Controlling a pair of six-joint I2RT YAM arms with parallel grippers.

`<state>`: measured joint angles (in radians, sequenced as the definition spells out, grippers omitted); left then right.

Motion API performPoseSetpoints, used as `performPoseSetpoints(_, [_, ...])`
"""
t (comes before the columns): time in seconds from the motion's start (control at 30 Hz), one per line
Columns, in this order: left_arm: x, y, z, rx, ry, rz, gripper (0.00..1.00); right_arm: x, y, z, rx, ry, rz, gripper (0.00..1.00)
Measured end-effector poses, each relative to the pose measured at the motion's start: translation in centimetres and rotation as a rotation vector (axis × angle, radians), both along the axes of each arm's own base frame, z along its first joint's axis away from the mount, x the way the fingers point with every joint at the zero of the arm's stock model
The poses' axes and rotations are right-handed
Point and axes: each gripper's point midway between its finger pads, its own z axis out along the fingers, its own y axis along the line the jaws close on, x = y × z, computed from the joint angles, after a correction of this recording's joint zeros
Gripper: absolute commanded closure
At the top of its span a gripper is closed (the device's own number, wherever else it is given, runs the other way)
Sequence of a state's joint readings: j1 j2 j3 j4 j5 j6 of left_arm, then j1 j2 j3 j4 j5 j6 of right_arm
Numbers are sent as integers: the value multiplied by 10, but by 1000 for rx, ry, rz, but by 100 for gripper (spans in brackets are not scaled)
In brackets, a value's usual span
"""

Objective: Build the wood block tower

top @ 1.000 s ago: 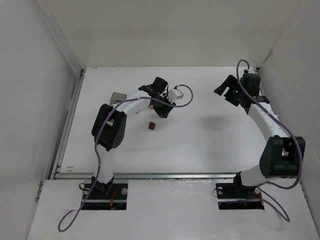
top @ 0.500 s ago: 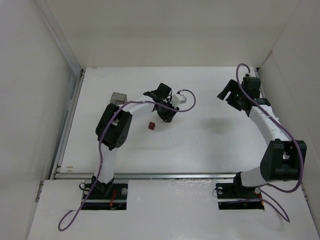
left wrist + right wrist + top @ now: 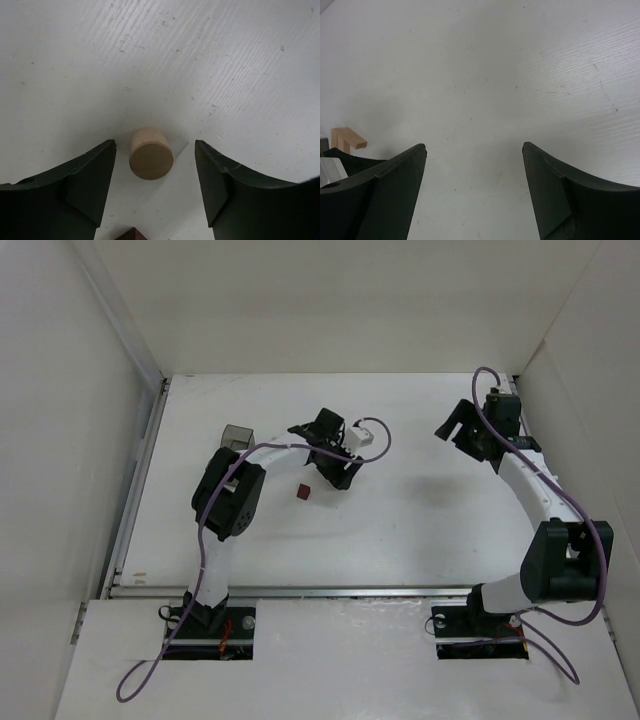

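Left end effector (image 3: 155, 146): released, low over the worktop (image 3: 400, 530) near mid-table. Its two dark fingers (image 3: 85, 185) stand apart.

- Pale wood cylinder (image 3: 151, 160) stands upright on the worktop between those fingers, round end face up. Bare worktop shows on both sides of it, so neither finger touches it. It sits a little nearer the finger on the left of the left wrist view.
- From above, the cylinder is hidden under the end effector.
- Dark red-brown cube (image 3: 303, 491) lies on the worktop just beside the left end effector, on its near-left side, apart from the cylinder. One corner of it shows at the bottom edge of the left wrist view.
- Pale wood piece (image 3: 347, 138) shows at the left edge of the right wrist view, partly cut off by a dark arm part. It looks like a flat piece lying across an upright, but the view is too small to be sure.
- Grey tray (image 3: 236, 436) sits on the left side of the worktop, behind the left arm's elbow, well apart from the cube.

Right end effector (image 3: 474, 150): released, fingers wide, only bare worktop between them. It hangs at the far right of the worktop, well apart from all the blocks.
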<state>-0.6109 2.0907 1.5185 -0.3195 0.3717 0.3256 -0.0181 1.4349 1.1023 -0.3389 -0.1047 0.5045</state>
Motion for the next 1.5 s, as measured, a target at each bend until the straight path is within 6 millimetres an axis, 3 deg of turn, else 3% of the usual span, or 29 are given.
performPoseSetpoints(0.1, [6,4,10,-14,4,79,39,0,0,0,-2,2,1,17])
performPoseSetpoints(0.23, [33,21,45,-79,-11,263,42,0,0,0,-2,2,2,17])
performPoseSetpoints(0.33, [67,50,71,-144,-25,446,45,-1,1,0,2,2,5,17])
performPoseSetpoints(0.43, [96,84,82,-165,-37,605,46,-1,1,0,6,3,5,17])
performPoseSetpoints(0.53, [105,101,76,-146,-26,684,46,-1,2,0,10,4,2,17])
performPoseSetpoints(0.83, [90,94,30,-36,66,715,58,-4,2,-3,13,21,1,17])
performPoseSetpoints(1.07, [90,105,28,15,47,737,60,-4,2,-3,14,23,-1,17])
performPoseSetpoints(1.13, [94,107,31,34,13,708,58,-4,2,-3,14,22,-1,17])
performPoseSetpoints(1.23, [103,105,41,62,-77,575,43,-4,2,-3,10,22,3,17])
performPoseSetpoints(1.3, [102,103,48,98,-144,411,35,-4,2,-4,6,22,10,17])
performPoseSetpoints(1.5, [96,105,62,281,-318,-118,30,-4,6,-10,12,38,41,17])
